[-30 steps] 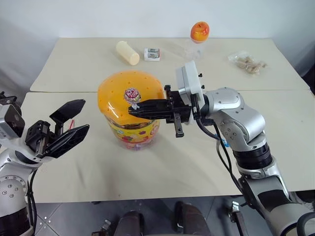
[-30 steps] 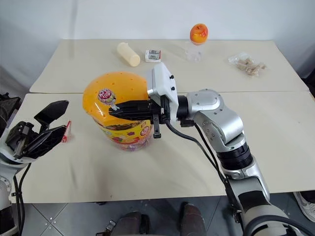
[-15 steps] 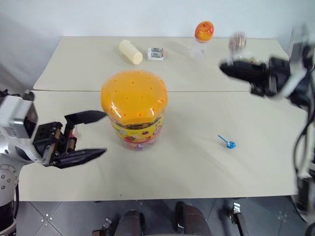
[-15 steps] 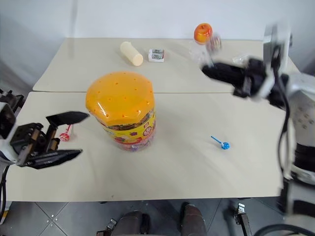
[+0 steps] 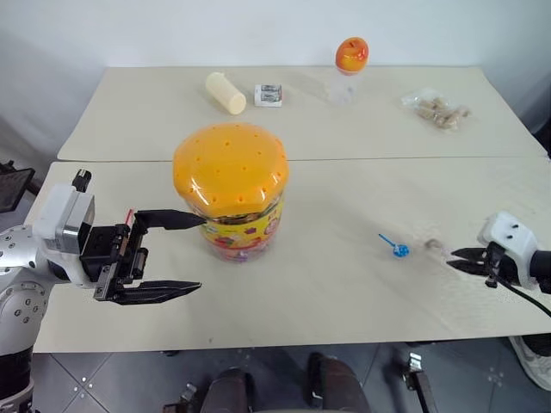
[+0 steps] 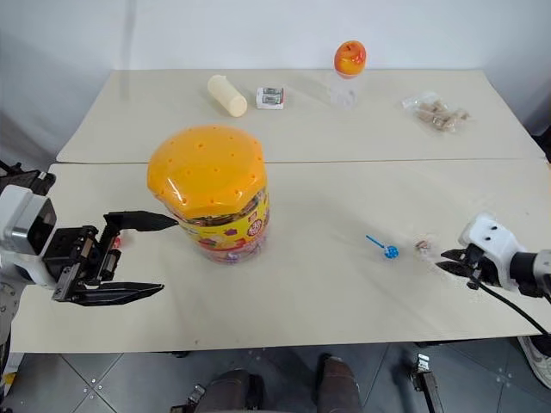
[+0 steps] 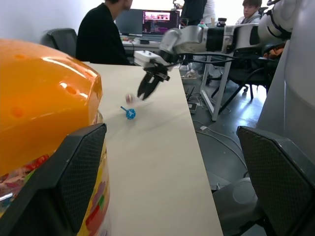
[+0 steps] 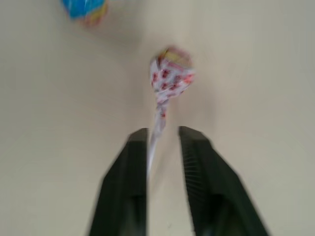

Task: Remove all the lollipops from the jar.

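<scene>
The jar (image 5: 231,191), a big clear tub with an orange domed lid full of little holes, is parked near the middle of the front table (image 5: 301,301). The left gripper (image 5: 176,252) is held level beside it, aimed sideways toward the jar, with its two black fingers spread wide; the upper fingertip is seen right at the label, the lower one hangs over bare tabletop, and nothing is held between them. A bit of red stick (image 5: 130,217) can be spotted just behind that gripper. Over at the table's right edge, the right gripper (image 6: 448,259) is angled down at the surface with its fingers parted a little. In the right wrist view a lollipop in a red-patterned wrapper (image 8: 171,74) is seen just past the fingertips, its white stick running into the gap between them; whether it's still pinched can't be told. A blue lollipop (image 5: 399,250) is lying on the table just beside it, well apart from the jar.
</scene>
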Controlling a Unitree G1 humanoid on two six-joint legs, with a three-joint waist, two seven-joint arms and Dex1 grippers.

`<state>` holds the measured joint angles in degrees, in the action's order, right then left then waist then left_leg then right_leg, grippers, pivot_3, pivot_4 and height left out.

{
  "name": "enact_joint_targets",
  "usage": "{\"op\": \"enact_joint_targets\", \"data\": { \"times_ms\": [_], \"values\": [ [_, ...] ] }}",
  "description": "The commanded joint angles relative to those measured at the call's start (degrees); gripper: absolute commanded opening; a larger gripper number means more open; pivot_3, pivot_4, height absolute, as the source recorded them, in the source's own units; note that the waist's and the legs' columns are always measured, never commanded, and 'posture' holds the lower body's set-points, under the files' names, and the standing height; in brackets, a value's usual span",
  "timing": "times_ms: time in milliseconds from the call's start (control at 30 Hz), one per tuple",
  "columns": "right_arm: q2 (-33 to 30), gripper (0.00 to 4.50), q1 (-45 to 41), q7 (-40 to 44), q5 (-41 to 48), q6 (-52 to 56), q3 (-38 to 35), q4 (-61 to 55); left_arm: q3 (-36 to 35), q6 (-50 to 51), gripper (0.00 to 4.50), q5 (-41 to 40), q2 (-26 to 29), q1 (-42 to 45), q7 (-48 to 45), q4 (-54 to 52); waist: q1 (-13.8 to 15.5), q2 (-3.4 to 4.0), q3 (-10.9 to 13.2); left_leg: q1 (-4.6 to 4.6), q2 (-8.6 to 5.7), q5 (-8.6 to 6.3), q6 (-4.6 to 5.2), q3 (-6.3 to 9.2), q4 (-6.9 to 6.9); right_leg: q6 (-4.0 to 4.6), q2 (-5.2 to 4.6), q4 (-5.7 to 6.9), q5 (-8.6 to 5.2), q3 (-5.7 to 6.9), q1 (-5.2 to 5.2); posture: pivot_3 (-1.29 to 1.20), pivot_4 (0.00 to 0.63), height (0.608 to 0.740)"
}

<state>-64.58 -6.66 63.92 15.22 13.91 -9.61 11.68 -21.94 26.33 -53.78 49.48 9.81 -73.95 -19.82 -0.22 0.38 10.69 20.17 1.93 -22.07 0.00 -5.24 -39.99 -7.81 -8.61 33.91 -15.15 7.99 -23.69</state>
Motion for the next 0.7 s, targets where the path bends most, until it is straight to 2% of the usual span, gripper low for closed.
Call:
{"op": "enact_joint_targets", "data": {
  "times_ms": [33,167,233,267,333,400,500,600,700],
  "values": [
    [-0.4,2.46,0.3,0.8,0.5,-1.9,-3.4,0.5,-2.0,0.2,4.5,-0.9,0.0,-0.4,0.3,0.5,0.1,0.0,0.0,0.0,0.0,0.0,0.0,-0.01,-0.02,0.0,0.0,0.0,0.0,-0.02,0.0,0.0,0.15,0.74],
    [0.3,3.71,0.0,3.2,3.8,-3.9,-7.8,2.1,-3.0,2.4,4.5,1.2,0.1,-2.0,6.2,2.0,0.4,0.0,0.0,0.01,-0.02,0.0,0.0,0.0,-0.06,0.0,0.0,-0.01,0.0,-0.06,0.01,0.0,0.15,0.74],
    [2.9,4.31,-2.1,7.2,11.1,-5.5,-12.3,-0.5,-4.1,0.8,4.5,4.3,-0.2,-3.5,8.3,4.3,0.3,0.0,0.0,0.01,-0.02,0.0,0.01,0.01,-0.05,0.0,0.0,-0.02,0.0,-0.07,0.01,0.0,0.15,0.74],
    [5.7,4.42,-4.1,9.3,15.9,-7.6,-14.6,-3.1,-4.3,-1.6,4.5,7.4,-0.4,-4.1,9.6,5.9,0.3,-0.01,0.0,0.0,-0.02,-0.01,0.01,0.0,-0.05,0.0,0.02,-0.01,0.0,-0.07,0.01,0.0,0.15,0.74],
    [8.5,4.42,-7.0,7.2,19.5,-5.0,-14.7,-9.6,-4.9,-8.3,4.5,14.6,-1.3,-4.3,13.0,11.3,-0.2,0.06,0.0,-0.06,0.0,-0.01,0.01,-0.04,-0.03,0.0,0.06,-0.01,0.0,-0.1,0.02,0.0,0.15,0.74],
    [10.3,4.42,-8.9,4.9,20.0,-2.2,-11.5,-15.4,-6.2,-12.6,4.5,17.6,-3.1,-4.7,15.3,14.1,-0.1,0.1,0.0,-0.1,0.01,0.0,0.0,-0.07,-0.01,0.01,0.08,0.04,0.0,-0.16,0.01,0.0,0.15,0.74],
    [16.4,4.42,-12.4,2.0,20.9,0.1,-4.0,-22.4,-5.1,-15.4,4.5,20.5,-6.5,-7.8,18.5,11.9,0.0,-0.11,-0.1,-0.06,0.04,-0.03,0.0,-0.04,-0.02,0.01,0.07,0.06,0.0,-0.14,-0.01,0.0,0.15,0.74],
    [20.5,4.42,-13.0,3.7,16.4,-3.5,2.5,-22.6,-3.1,-15.4,4.5,21.8,-9.3,-9.2,21.5,9.6,0.7,-0.18,-0.1,-0.01,0.02,-0.08,0.03,0.04,-0.04,-0.02,0.06,0.05,0.01,-0.13,0.0,0.0,0.15,0.74],
    [25.0,4.42,-13.8,3.6,10.8,-10.2,6.6,-15.3,-1.0,-18.1,4.5,26.0,-12.2,-9.3,25.7,8.7,1.6,-0.18,-0.1,0.05,-0.06,-0.1,0.08,0.08,-0.14,-0.05,0.04,0.03,0.04,-0.15,0.0,0.0,0.15,0.74]
  ]
}}
